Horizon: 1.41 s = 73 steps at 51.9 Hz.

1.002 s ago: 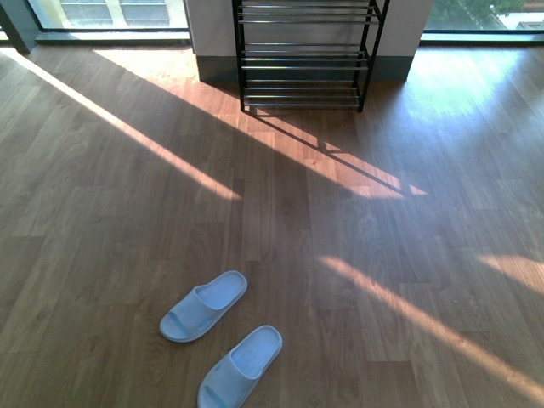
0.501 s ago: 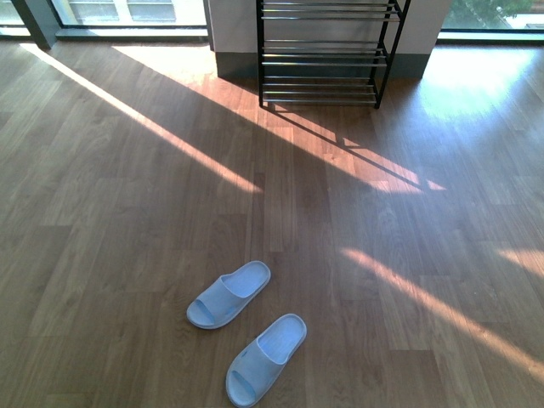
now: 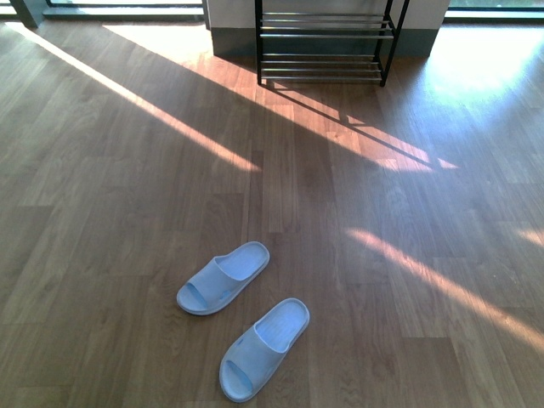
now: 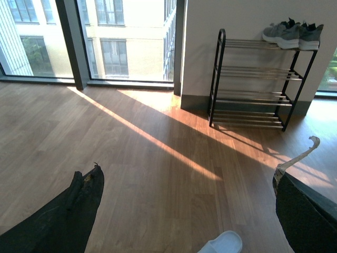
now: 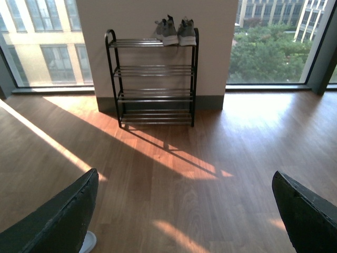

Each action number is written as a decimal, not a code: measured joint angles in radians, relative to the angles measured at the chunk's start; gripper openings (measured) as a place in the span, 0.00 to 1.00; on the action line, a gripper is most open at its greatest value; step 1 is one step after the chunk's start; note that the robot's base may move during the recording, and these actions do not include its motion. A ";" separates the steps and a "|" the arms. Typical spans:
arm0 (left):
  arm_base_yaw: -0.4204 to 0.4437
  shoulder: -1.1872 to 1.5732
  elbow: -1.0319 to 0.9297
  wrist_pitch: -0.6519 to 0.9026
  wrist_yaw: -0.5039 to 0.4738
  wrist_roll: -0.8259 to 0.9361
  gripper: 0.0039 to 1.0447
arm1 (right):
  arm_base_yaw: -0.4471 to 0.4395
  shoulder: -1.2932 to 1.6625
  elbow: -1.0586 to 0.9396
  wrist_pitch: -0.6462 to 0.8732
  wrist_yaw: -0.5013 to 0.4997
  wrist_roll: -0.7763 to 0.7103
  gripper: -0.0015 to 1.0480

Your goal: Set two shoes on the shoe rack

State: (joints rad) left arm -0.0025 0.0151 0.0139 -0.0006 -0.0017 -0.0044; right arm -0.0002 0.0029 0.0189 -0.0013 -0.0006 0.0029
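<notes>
The two shoes, grey sneakers (image 4: 292, 34) with white soles, stand side by side on the top tier of the shoe rack (image 4: 258, 84). That black-framed rack (image 5: 152, 84) with chrome rods stands against a white wall, and the sneakers (image 5: 176, 31) show on it there too. In the front view only the rack's (image 3: 323, 51) lower tiers show. My left gripper (image 4: 189, 179) is open over bare floor, holding nothing. My right gripper (image 5: 185, 182) is open too, with only floor between its dark fingers (image 5: 63, 221).
Two pale blue slide slippers (image 3: 223, 278) (image 3: 264, 337) lie on the wooden floor near me, well short of the rack. One slipper's tip (image 4: 221, 244) shows in the left wrist view. Tall windows (image 4: 105, 37) flank the wall.
The front view has shifted: rack and slippers now sit higher and a little further right in it, and less of the rack shows.
</notes>
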 joint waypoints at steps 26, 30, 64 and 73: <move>0.000 0.000 0.000 0.000 0.000 0.000 0.91 | 0.000 0.000 0.000 0.000 0.000 0.000 0.91; 0.000 0.000 0.000 0.000 0.000 0.000 0.91 | 0.000 0.000 0.000 0.000 0.000 0.000 0.91; 0.000 0.000 0.000 0.000 0.002 0.000 0.91 | 0.000 0.000 0.000 0.000 0.001 0.000 0.91; 0.000 0.000 0.000 0.000 0.000 0.000 0.91 | 0.000 0.000 0.000 0.000 0.000 0.000 0.91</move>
State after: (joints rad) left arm -0.0025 0.0151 0.0139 -0.0006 -0.0017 -0.0044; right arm -0.0002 0.0029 0.0189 -0.0013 -0.0006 0.0029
